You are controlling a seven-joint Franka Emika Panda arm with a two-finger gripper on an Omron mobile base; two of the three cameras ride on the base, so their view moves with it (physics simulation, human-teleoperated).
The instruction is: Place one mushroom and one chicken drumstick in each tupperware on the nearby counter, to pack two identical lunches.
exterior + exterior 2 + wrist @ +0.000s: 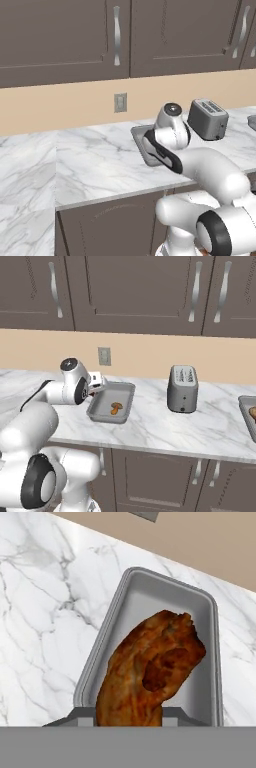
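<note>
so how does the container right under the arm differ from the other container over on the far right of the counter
The near container sits fully in the right base view, left of the toaster; the far container is cut off by the picture's edge, right of the toaster. The near one holds a mushroom; the far one holds an orange-brown piece, too cropped to name. The gripper holds a drumstick over the near one, not the far one. Both are shallow grey trays.

Chicken drumstick (150, 672) mottled orange-brown; tupperware (200, 607) plain grey; counter (45, 612) white marble, grey-veined; toaster (182, 388) silver-grey.
</note>
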